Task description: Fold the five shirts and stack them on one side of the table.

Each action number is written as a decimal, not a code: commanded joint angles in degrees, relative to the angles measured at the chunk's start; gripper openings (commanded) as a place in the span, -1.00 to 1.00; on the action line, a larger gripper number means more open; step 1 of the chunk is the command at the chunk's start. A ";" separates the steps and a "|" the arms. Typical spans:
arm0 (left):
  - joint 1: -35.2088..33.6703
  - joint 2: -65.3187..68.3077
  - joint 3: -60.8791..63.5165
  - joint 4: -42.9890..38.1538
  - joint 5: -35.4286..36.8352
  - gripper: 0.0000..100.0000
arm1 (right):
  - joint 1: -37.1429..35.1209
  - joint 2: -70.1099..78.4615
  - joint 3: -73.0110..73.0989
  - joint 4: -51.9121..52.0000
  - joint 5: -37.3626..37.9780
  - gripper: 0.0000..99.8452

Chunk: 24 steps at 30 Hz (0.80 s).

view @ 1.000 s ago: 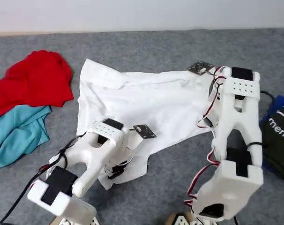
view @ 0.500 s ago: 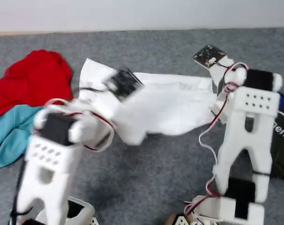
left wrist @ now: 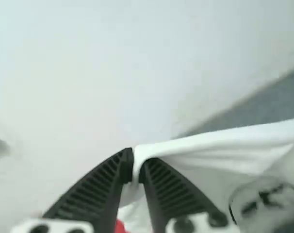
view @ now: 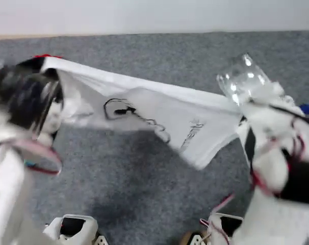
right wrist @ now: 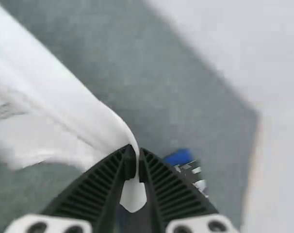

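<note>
The grey table point(view: 159, 51) spreads wide under everything, and above it hangs the white shirt point(view: 159, 109), lifted off the surface and stretched crosswise between the two arms. Its top edge is pulled into a nearly straight band. The rest of the cloth, with a dark line print on it, sags below that edge and comes to a loose point toward the right. The left arm point(view: 22, 102) stands at the shirt's left end and the right arm point(view: 282, 153) at its right end, so the shirt's long axis runs from one hand to the other. In the high view the line drops slightly from left to right. The left hand point(left wrist: 136, 158) has its jaws pinched together on a fold of the shirt's edge, with the cloth running away from the tips. The right hand point(right wrist: 132, 154) is clamped the same way on the opposite end, and a small tab of white pokes out between its jaws. Since each hand holds one end, neither is nearer the shirt. Laying it flat for a fold would likely mean lowering both ends together along that left-to-right line, keeping the edge taut. A sliver of red shirt point(view: 42, 55) peeks out beyond the left arm at the far left of the table. A small blue thing point(right wrist: 178, 158) lies on the table just past the right hand; what it is cannot be told.
</note>
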<state>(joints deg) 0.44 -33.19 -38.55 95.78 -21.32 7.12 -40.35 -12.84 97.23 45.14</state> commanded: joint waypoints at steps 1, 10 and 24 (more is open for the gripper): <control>-1.14 -1.32 -9.89 -1.58 0.26 -0.99 | 0.31 -3.82 -5.27 -1.01 -0.44 -0.98; -5.98 -1.41 -26.07 2.73 -4.13 -0.99 | 4.09 -10.15 -13.01 -0.92 0.44 -0.98; -7.65 -10.29 -8.04 4.66 -4.04 -0.99 | 9.45 -11.30 -7.47 -0.40 7.30 -0.98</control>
<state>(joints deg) -6.42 -42.07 -53.49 99.47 -25.01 15.12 -53.27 -23.91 97.14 51.82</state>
